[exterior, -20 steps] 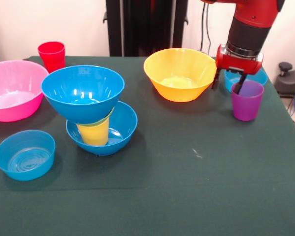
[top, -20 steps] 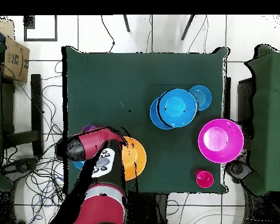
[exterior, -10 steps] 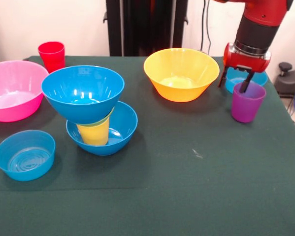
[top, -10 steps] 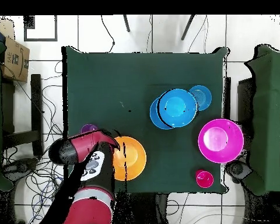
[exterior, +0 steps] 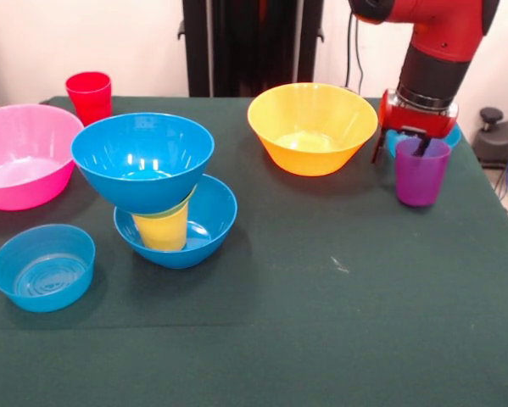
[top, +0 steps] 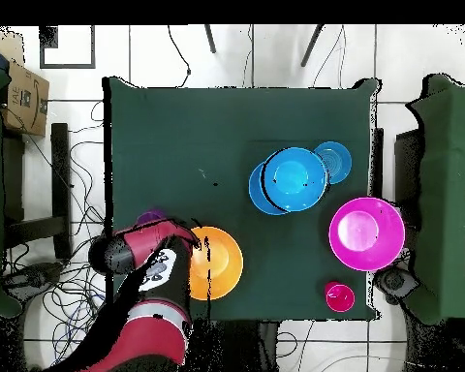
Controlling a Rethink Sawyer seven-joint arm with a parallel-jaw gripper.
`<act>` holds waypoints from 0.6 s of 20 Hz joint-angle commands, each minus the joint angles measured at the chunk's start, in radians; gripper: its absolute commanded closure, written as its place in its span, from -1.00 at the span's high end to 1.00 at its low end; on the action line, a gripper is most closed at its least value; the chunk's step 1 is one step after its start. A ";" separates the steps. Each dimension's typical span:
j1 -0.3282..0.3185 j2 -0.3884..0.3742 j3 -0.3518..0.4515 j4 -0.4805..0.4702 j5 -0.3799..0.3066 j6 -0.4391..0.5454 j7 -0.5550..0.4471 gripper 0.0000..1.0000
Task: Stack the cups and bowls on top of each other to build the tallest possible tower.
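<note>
4 pieces make up the tower [exterior: 156, 191] on my front feed. A medium deep blue plastic bowl [exterior: 204, 229] forms the base. An upright yellow plastic tumbler [exterior: 163, 232] stands inside it. A thin edge of a lime green bowl [exterior: 186, 203] shows on the tumbler. A second deep blue bowl [exterior: 142, 159] sits on top, open side up and offset toward 10 o'clock from the base. Reading the dark green table [exterior: 321, 322] as a clock face, the stack stands at about 9 o'clock, well inside the edge.

At 7 o'clock from the tower, 1 small shallow light-blue bowl [exterior: 43, 266] sits near it but apart. At 10 o'clock lies the large pink bowl [exterior: 20, 157], with the red plastic tumbler [exterior: 89, 96] beyond it at 11. The large yellow-orange bowl [exterior: 311, 127] sits at 1 o'clock.

The translucent purple tumbler [exterior: 421, 174] stands upright on the cloth at 2 o'clock, well apart from the tower. My gripper [exterior: 399, 150] is down at its rim with the jaws spread: 1 finger dips inside the cup, and the other hangs outside its wall with a gap. Nothing is clamped. Another small light-blue bowl [exterior: 450, 136] peeks out behind the red arm [exterior: 436, 51].

Overhead, the arm covers most of the purple tumbler [top: 149, 219].
</note>
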 commanded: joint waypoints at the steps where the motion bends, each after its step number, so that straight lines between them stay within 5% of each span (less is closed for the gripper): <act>1: -0.014 0.071 0.071 -0.046 0.037 -0.070 0.124 1.00; 6: -0.030 0.081 0.080 -0.050 0.043 -0.071 0.114 1.00; 7: -0.018 0.087 0.065 -0.057 0.048 -0.076 0.117 -1.00; 12: 0.008 0.090 0.038 -0.069 0.063 -0.063 0.122 -1.00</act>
